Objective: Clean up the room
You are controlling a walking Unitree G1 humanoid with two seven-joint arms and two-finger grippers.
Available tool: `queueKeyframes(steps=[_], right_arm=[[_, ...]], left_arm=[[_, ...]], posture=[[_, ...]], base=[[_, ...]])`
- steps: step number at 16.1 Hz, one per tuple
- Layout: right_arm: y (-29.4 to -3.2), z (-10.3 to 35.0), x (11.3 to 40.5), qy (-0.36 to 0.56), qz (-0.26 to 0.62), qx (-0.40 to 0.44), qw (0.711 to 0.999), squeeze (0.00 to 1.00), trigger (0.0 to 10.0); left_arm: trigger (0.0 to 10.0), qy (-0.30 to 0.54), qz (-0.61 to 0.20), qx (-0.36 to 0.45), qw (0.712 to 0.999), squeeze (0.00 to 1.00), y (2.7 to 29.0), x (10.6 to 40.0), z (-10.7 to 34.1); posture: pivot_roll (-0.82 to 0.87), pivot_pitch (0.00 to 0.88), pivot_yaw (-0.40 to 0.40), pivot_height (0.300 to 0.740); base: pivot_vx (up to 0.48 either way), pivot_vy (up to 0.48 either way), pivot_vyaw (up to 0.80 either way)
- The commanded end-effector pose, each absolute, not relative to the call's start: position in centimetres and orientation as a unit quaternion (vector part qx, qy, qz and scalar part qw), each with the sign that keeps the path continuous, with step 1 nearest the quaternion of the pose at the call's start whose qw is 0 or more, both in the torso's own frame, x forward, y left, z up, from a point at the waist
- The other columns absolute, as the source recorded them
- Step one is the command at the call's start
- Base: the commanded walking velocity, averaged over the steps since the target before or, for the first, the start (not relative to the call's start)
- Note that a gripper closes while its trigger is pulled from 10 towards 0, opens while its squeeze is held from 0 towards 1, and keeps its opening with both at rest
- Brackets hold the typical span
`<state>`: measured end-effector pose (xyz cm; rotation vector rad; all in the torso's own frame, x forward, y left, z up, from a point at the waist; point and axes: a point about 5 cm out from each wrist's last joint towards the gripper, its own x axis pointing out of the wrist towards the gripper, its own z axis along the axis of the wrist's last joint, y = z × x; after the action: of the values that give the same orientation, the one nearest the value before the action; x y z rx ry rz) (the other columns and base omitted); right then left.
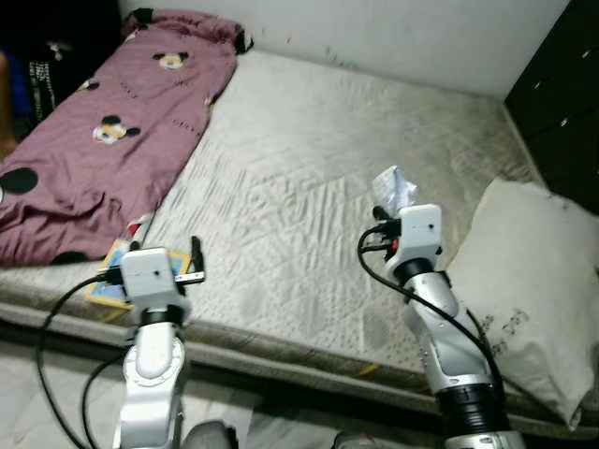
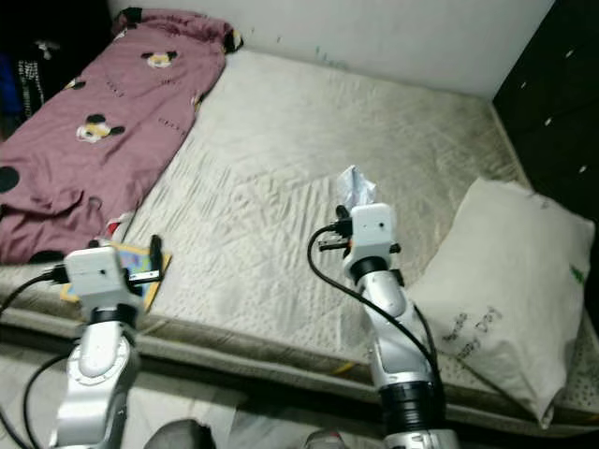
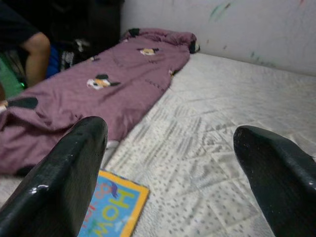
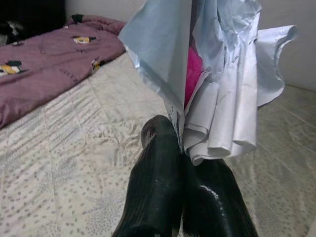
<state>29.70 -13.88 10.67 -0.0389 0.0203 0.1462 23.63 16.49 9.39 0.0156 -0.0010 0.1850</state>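
Right gripper (image 4: pixel 180 148) fingers (image 4: pixel 155 192) closed, pinching crumpled white paper wrapper (image 4: pixel 217 89) at its lower edge; wrapper sticks up past the fingertips, pink bit inside, held above the middle of the bed (image 1: pixel 309 168). Left gripper (image 3: pixel 170 163) fingers (image 3: pixel 69 177) spread wide, holding nothing, over the bed's front edge near the left corner. Colourful book (image 3: pixel 111 210) lies on the bed just below the left finger, beside the maroon blanket (image 1: pixel 112 122) along the left edge. White pillow (image 1: pixel 533 281) at the front right corner.
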Motion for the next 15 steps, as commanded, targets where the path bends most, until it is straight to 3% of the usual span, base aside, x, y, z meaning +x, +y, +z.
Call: queueKeyframes(steps=[1,7,11,15], right_arm=[[-14.08,10.74,29.76,0.01,0.07,-0.016,0.997,0.0,10.0],[-13.93,10.61,29.93,0.014,0.077,-0.013,0.997,0.0,10.0],[-13.69,10.6,29.94,0.014,0.086,-0.014,0.996,0.0,10.0],[-13.39,10.53,29.99,0.015,0.095,-0.015,0.995,0.0,10.0]], left_arm=[[10.0,-0.002,0.093,0.009,0.996,0.0,16.44,23.69,9.6],[10.0,-0.004,0.095,0.009,0.995,0.0,16.51,23.81,9.66],[10.0,-0.005,0.097,0.008,0.995,0.0,16.57,23.78,9.69],[10.0,-0.013,0.071,0.01,0.997,0.0,16.24,23.74,9.91]], posture=[[0.0,0.05,-0.075,0.74],[0.01,0.045,-0.079,0.74],[0.01,0.045,-0.079,0.74],[0.01,0.04,-0.083,0.74]], base=[[0.0,0.48,0.0],[0.0,0.48,-0.54],[0.0,0.477,0.0],[0.0,0.0,0.0]])
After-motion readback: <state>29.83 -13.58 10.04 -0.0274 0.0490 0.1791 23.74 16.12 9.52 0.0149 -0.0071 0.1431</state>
